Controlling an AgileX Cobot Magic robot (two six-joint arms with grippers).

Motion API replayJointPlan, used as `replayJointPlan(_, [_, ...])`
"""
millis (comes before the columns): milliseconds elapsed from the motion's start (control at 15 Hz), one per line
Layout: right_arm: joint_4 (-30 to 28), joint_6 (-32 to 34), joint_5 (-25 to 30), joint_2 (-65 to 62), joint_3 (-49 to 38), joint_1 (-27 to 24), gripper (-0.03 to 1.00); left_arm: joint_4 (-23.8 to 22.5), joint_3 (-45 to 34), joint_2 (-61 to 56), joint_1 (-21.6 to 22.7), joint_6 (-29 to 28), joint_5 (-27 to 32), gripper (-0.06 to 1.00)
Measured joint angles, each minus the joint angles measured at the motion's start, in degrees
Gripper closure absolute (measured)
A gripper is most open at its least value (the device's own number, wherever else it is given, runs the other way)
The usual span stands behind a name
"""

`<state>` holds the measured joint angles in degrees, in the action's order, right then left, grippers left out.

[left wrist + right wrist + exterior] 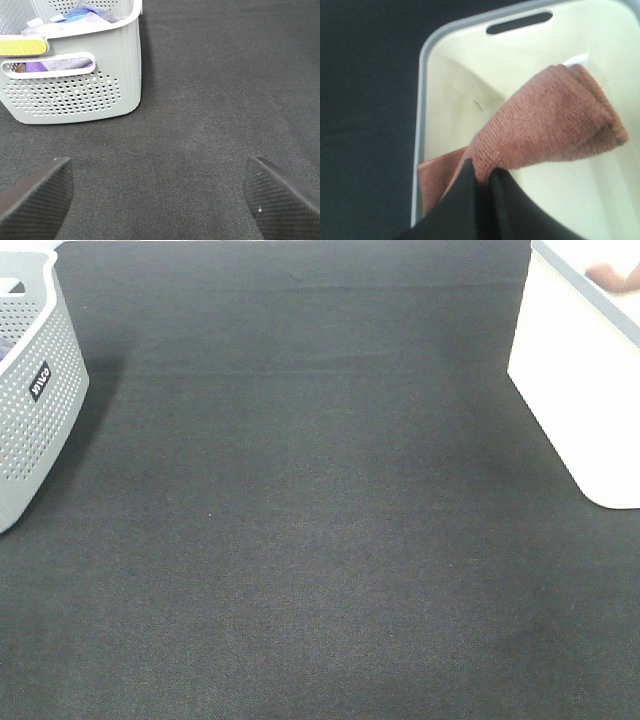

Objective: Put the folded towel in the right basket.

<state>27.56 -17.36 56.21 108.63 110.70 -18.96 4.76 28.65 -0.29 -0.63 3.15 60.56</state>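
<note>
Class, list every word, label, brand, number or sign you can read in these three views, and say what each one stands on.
On the grey basket, a black label: white lettering, too small and tilted to read.
At that basket's rim, a yellow strip: no text visible.
On the white basket, the towel and the black mat: none.

Black woven cloth spreads flat across the whole surface, softly and evenly lit.

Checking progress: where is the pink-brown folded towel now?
Right wrist view: the right gripper pinches the towel over the inside of the right-side white plastic basket.
</note>
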Motion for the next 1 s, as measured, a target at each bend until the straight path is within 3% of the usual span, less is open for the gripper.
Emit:
replayJointPlan(267, [-0.11,1.66,0.11,5.16,0.00,0.00,0.91,0.00,0.00,0.00,0.00,0.00,0.00,0.07])
replayJointPlan(400, [-1.26,3.55,0.11,7.68,0.00,0.00,0.76,0.00,0.00,0.00,0.00,0.00,0.00,0.07])
replayJointPlan(467, [-1.95,4.81,0.11,8.25,0.00,0.00,0.58,0.00,0.00,0.00,0.00,0.00,0.00,0.07])
replayJointPlan(533, [-1.95,4.87,0.00,8.14,0.00,0.00,0.47,0.00,0.00,0.00,0.00,0.00,0.00,0.07])
replayJointPlan(667, [-2.06,4.93,-0.23,7.22,0.00,0.00,0.33,0.00,0.00,0.00,0.00,0.00,0.00,0.07])
replayJointPlan(1000, [-1.78,5.33,-0.11,1.78,0.00,2.35,0.28,0.00,0.00,0.00,0.00,0.00,0.00,0.07])
